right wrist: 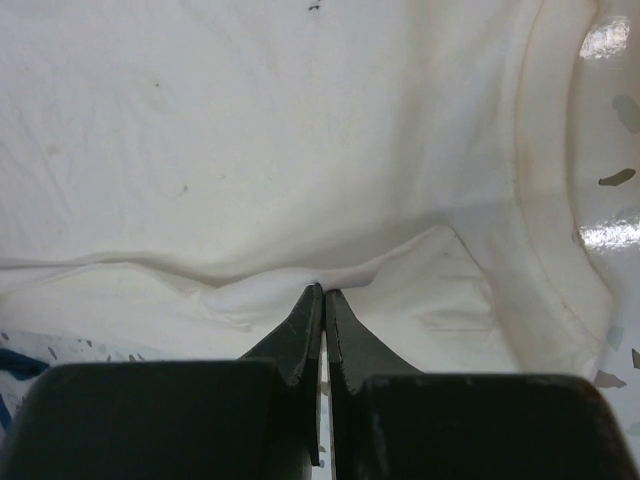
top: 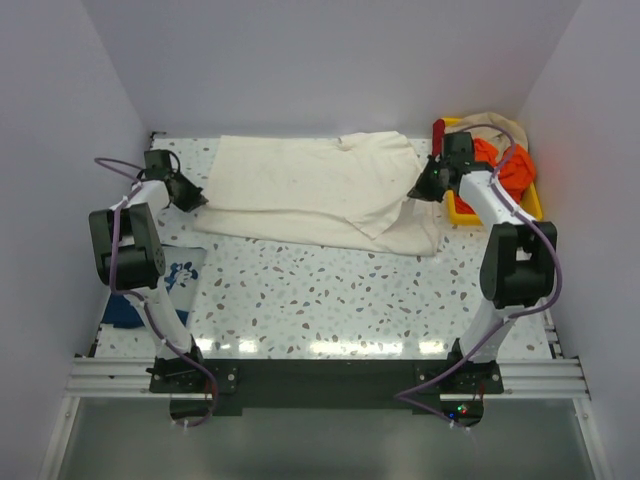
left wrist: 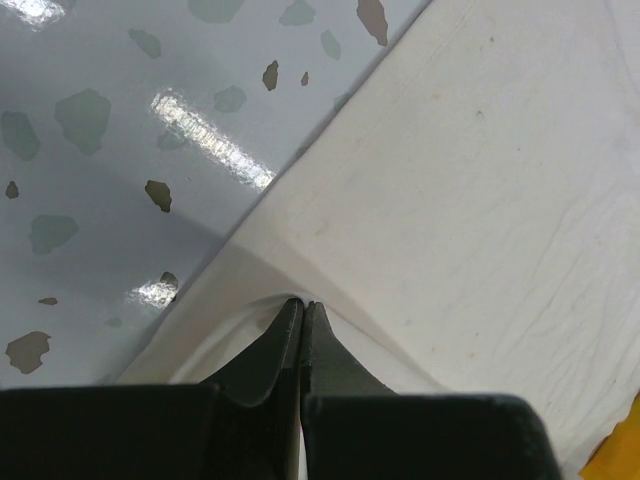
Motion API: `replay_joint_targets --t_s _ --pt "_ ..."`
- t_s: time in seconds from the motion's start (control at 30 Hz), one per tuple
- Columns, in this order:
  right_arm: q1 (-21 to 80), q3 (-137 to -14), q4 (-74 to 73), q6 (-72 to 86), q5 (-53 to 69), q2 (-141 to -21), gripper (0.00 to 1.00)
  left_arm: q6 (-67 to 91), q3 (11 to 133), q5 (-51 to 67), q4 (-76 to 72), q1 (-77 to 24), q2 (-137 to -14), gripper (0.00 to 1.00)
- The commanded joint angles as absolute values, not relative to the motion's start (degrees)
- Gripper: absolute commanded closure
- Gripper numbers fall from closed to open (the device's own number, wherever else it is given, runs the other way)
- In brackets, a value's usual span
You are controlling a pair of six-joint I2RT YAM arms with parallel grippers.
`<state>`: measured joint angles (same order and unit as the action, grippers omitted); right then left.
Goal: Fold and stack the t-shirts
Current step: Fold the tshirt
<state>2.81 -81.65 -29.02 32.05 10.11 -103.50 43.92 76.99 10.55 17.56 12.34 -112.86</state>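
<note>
Top view: the cream t-shirt (top: 320, 185) lies spread across the far half of the speckled table (top: 320, 300), toward 12 o'clock, partly folded, with 1 layer doubled over along its near side.

The left gripper (top: 192, 200) sits at the shirt's 9 o'clock edge. In the left wrist view its jaws (left wrist: 303, 305) are clenched, tips together on the hem of the cream t-shirt (left wrist: 480, 200), and the cloth puckers up to meet them.

The right gripper (top: 418, 192) sits at the shirt's 3 o'clock edge. In the right wrist view its jaws (right wrist: 322, 292) are clenched on a raised fold of the cream t-shirt (right wrist: 250, 130), with creases running out to both sides of the tips.

The navy t-shirt (top: 165, 285), showing a white print, lies at the table's 8 o'clock corner, partly hidden behind the left arm and just beside the cream one.

The yellow tray (top: 462, 212) stands at 2 o'clock, just beside the right gripper, holding an orange cloth (top: 510, 170).
</note>
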Motion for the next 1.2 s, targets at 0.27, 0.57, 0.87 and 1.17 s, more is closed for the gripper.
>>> replay_joint_targets --t_s 0.27,0.57,0.87,1.17 --pt "3.51 -89.03 -28.39 31.47 12.04 -106.87 1.0 44.3 78.66 11.51 14.68 13.01 -113.82 1.0" --pt "3.96 -91.4 -29.62 30.94 11.34 -108.63 1.0 44.3 78.66 11.95 14.24 13.01 -113.47 1.0" --pt "3.43 -89.56 -29.27 30.67 10.46 -107.14 1.0 44.21 78.22 12.22 14.24 13.71 -112.59 1.0" --pt "2.55 -88.16 -28.39 30.94 10.81 -107.14 1.0 44.3 77.52 12.66 13.54 14.5 -112.67 1.0"
